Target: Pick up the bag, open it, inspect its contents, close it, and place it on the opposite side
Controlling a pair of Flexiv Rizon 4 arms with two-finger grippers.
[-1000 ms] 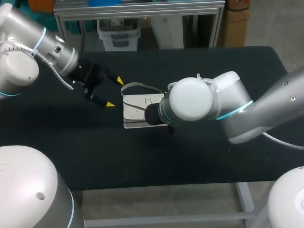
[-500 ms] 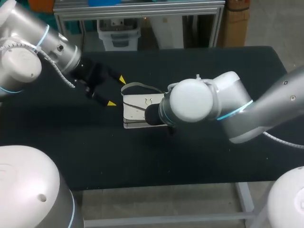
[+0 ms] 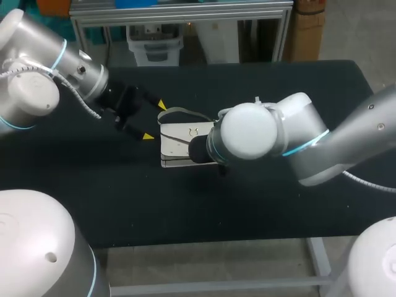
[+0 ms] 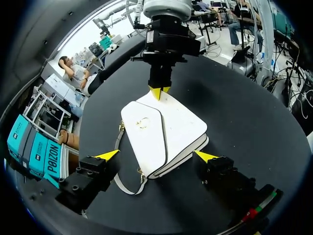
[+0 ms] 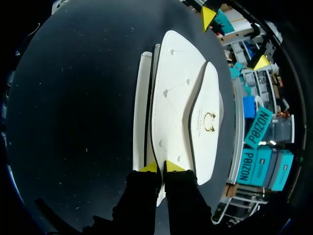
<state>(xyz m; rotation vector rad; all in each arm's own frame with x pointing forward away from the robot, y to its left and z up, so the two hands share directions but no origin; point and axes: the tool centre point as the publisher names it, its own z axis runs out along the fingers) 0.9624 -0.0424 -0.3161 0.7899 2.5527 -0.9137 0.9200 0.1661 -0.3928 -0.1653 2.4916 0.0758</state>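
P1: Nudged closer to the bag [image 3: 179, 145]: left claw [image 3: 154, 120], spread wide, nothing held.
P2: Yep, pickup step imo. Bag's laid mid-table [image 3: 278, 210], right end pinched by right claw [image 5: 160, 167]. A lift's needed next, prob.

A black counter [image 3: 297, 216] with a matte top is seen. Fine pale specks are scattered over its surface in the right wrist view. A pale metal frame [image 3: 247, 285] is seen beneath its near edge.
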